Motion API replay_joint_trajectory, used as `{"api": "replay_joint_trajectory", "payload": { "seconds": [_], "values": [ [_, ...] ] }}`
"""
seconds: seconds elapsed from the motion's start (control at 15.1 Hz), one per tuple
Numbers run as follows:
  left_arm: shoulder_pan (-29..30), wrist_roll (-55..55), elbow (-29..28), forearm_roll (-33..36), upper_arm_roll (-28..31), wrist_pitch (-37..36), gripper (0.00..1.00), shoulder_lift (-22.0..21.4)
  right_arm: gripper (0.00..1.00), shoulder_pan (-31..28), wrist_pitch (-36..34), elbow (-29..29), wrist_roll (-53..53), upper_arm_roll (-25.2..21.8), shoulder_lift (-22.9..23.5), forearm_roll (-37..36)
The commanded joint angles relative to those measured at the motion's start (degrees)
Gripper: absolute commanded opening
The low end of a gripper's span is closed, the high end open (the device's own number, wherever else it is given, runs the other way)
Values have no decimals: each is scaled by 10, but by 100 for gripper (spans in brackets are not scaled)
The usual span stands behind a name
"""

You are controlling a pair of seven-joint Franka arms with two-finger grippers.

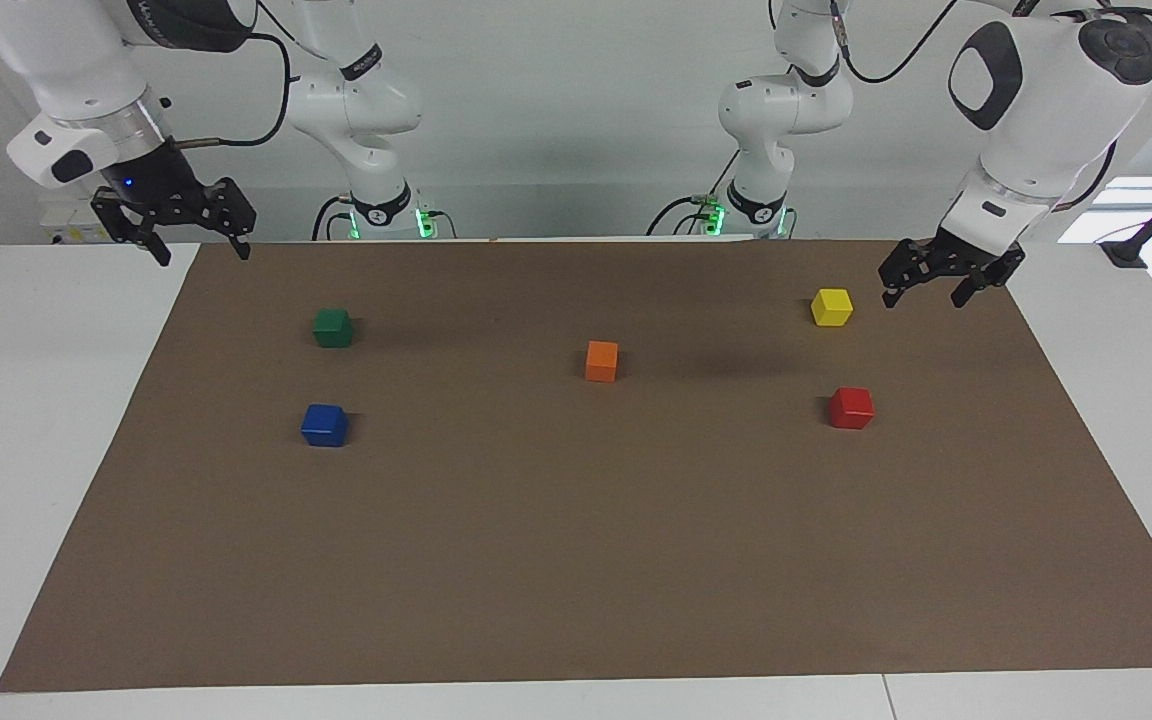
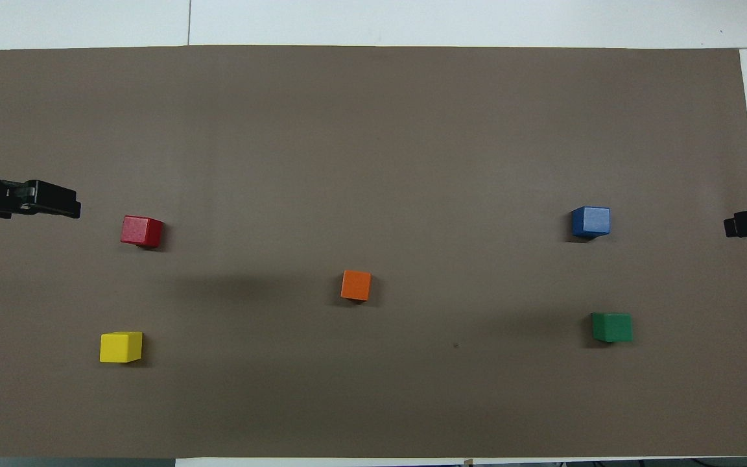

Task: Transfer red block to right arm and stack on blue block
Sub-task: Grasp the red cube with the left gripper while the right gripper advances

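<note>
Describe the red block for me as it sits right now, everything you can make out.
The red block is a small bright red cube with plain matte faces, possibly painted wood. It sits flat and upright on the brown mat, toward the left arm's end of the table, farther from the robots than the yellow block. Nothing touches it except the mat. The left gripper is raised to one side of the red block, well clear of it, and holds nothing. It has not been picked up.

Facing view: high across the table (image 1: 56, 420), looking toward both arms' bases. Overhead view: high above the middle of the table, looking steeply down. Half a turn apart. Shared: brown mat (image 1: 576, 560) and five blocks.
</note>
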Motion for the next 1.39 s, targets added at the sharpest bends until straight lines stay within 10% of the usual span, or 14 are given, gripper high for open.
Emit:
{"api": "replay_joint_trajectory", "payload": {
  "seconds": [0.0,0.79,1.19,1.32],
  "values": [
    [-6,-6,-3,-4,5,8,100,-5,100,-9,-8,-5,7,8,-6,-12],
    [-6,2,-180,18,21,274,100,77,100,-8,16,-65,5,9,-31,12],
    [-27,-3,-228,18,24,372,100,126,100,-18,96,-152,-32,9,-31,164],
    [-27,-1,-228,19,25,368,80,130,100,-30,118,-181,-78,9,-19,244]
  ]
}}
